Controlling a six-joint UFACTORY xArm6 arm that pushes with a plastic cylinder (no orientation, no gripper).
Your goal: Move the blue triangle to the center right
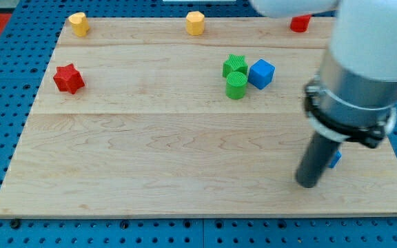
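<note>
My tip (307,183) rests on the wooden board (150,158) near the view's lower right. A blue block (335,159), likely the blue triangle, shows only as a small sliver just right of the rod, mostly hidden behind it. It lies close to or against the rod. A blue cube (261,73) sits at the upper middle, well above and left of my tip.
A green star block (235,65) and a green cylinder (236,85) touch the blue cube's left side. A red star (68,78) lies at the left. Two yellow blocks (79,23) (195,22) and a red block (299,23) sit along the top edge.
</note>
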